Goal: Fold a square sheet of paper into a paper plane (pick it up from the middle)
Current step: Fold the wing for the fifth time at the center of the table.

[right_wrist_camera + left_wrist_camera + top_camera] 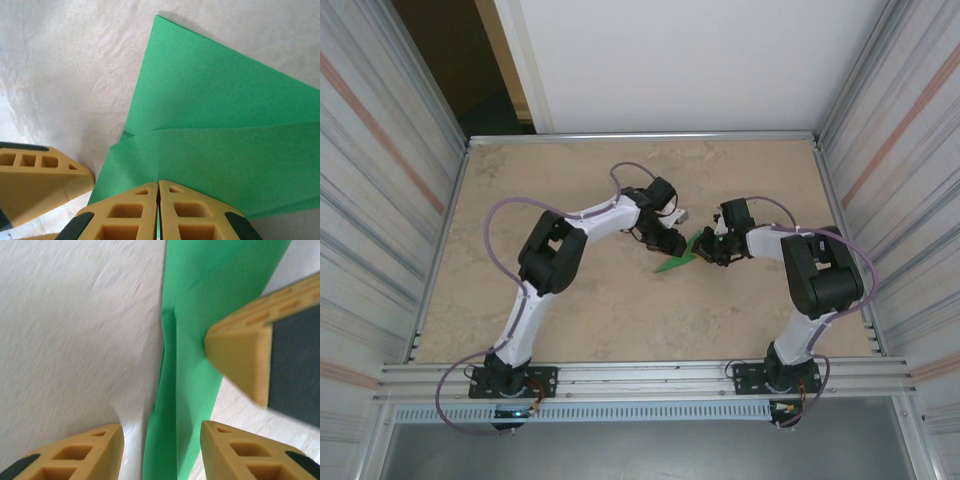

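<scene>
My right tool point(159, 184) is clenched on the folded green paper point(210, 115). Left tool point(161, 427) released, straddling its ridge, crowding close above the tabletop point(75, 340).

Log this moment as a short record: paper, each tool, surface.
paper: green paper, partly folded, layers overlapping, creased
position: mid-table, between the two tools
left tool: open, one finger on either side of the paper
right tool: shut on the paper's edge
surface: tan table
</scene>
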Robot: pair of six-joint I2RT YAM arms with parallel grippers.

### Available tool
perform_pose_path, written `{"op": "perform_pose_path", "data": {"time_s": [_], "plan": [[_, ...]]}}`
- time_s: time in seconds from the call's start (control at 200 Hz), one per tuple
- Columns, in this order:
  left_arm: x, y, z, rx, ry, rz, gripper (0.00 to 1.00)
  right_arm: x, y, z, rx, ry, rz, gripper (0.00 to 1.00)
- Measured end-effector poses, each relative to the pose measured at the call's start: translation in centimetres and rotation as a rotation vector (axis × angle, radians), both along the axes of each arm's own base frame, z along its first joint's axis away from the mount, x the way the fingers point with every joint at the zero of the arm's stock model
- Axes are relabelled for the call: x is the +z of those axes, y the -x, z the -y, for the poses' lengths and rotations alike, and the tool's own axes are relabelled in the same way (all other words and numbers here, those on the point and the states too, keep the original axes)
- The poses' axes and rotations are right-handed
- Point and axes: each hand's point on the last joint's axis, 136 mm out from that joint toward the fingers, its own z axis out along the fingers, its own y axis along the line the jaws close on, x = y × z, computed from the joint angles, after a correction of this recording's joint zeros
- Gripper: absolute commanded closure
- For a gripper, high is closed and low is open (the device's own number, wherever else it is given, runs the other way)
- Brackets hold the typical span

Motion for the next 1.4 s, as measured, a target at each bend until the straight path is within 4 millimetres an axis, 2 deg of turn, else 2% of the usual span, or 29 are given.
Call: {"op": "perform_pose_path", "data": {"time_s": [0.1, 0.2, 0.336, 0.441, 0.576, 0.702, 0.892, 1.398], "plan": [[1.0, 0.2, -1.6, 0.05, 0.009, 0.0, 0.56, 0.1, -0.5, -0.8, 0.05, -0.019, 0.013, 0.91], [3.2, -0.4, -2.3, 0.092, 0.054, 0.039, 0.63, 0.1, -0.9, -1.4, 0.094, -0.037, 0.022, 0.91], [5.8, -0.9, -1.8, 0.117, 0.131, 0.09, 0.72, 0.1, -1.4, -1.9, 0.134, -0.043, 0.036, 0.9], [6.3, -0.7, -0.9, 0.107, 0.18, 0.082, 0.77, 0.1, -1.3, -2.0, 0.149, -0.049, 0.036, 0.89], [5.4, 0.3, 0.3, 0.079, 0.202, 0.031, 0.8, 0.2, -1.3, -2.0, 0.154, -0.053, 0.035, 0.87], [3.4, 0.8, 1.1, 0.062, 0.18, -0.013, 0.82, 0.2, -1.3, -2.0, 0.154, -0.053, 0.031, 0.86], [0.8, 1.8, 0.8, 0.057, 0.136, -0.092, 0.85, 0.2, -1.3, -2.0, 0.154, -0.056, 0.023, 0.86], [-0.5, 2.4, 0.1, 0.06, 0.097, -0.13, 0.86, 0.3, -1.1, -2.1, 0.159, -0.063, 0.01, 0.85]]}}
